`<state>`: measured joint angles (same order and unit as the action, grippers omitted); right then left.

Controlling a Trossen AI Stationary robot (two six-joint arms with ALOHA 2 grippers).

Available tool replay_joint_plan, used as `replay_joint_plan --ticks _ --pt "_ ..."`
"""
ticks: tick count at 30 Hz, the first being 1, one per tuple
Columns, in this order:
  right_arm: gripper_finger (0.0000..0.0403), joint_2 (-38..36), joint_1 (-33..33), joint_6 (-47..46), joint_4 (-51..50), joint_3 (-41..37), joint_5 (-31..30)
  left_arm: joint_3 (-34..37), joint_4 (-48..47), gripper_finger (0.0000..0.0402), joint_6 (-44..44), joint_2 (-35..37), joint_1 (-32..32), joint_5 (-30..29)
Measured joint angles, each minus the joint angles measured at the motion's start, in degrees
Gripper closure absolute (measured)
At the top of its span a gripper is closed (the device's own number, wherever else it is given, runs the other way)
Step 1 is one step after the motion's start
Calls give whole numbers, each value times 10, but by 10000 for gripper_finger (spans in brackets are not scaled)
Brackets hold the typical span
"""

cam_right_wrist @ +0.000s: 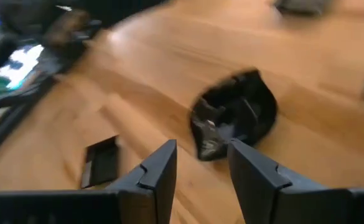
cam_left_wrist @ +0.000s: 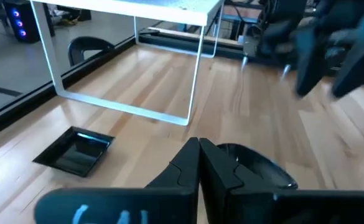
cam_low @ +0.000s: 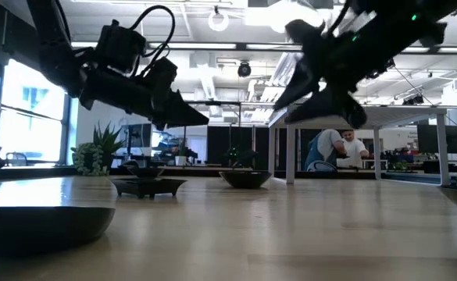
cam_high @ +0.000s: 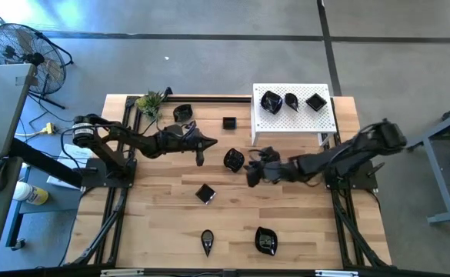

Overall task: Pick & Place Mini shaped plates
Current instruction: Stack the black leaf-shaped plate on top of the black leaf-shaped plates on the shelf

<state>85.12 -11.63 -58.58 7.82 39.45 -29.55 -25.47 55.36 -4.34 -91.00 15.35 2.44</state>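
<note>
**Wavy dish lies free at mid-tabletop**

While the wavy-edged dish [cam_high: 233, 160] rests on the tabletop [cam_high: 163, 231] near its middle, the right tool [cam_high: 252, 174] hangs just beside it, its fingers [cam_right_wrist: 160, 168] spread with nothing between them. Other black dishes lie scattered: a square one [cam_high: 205, 193] nearer the front, a teardrop [cam_high: 207, 241] and a rounded one [cam_high: 265, 241] at the front edge. Three more sit on the white platform [cam_high: 298, 123]. Above the tabletop's far left part, the left tool [cam_high: 200, 159] is pressed together, empty.
</note>
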Motion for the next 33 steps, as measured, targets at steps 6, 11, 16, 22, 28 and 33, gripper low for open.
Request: replay_joint_plan --ticks 6,11,16,22,28,33 --pt "270 91 16 -93 -19 30 -31 0 2 401 0 0 0 27" --pt "270 146 37 -101 -20 39 -52 0 2 401 0 0 0 46" --pt "281 181 53 -98 5 41 -46 0 2 401 0 0 0 47" --pt "320 188 57 -90 20 41 -48 0 2 401 0 0 0 47" --pt "355 188 63 -79 40 41 -28 0 2 401 0 0 0 47" --pt "368 188 74 -73 45 41 -1 0 1 401 0 0 0 49"
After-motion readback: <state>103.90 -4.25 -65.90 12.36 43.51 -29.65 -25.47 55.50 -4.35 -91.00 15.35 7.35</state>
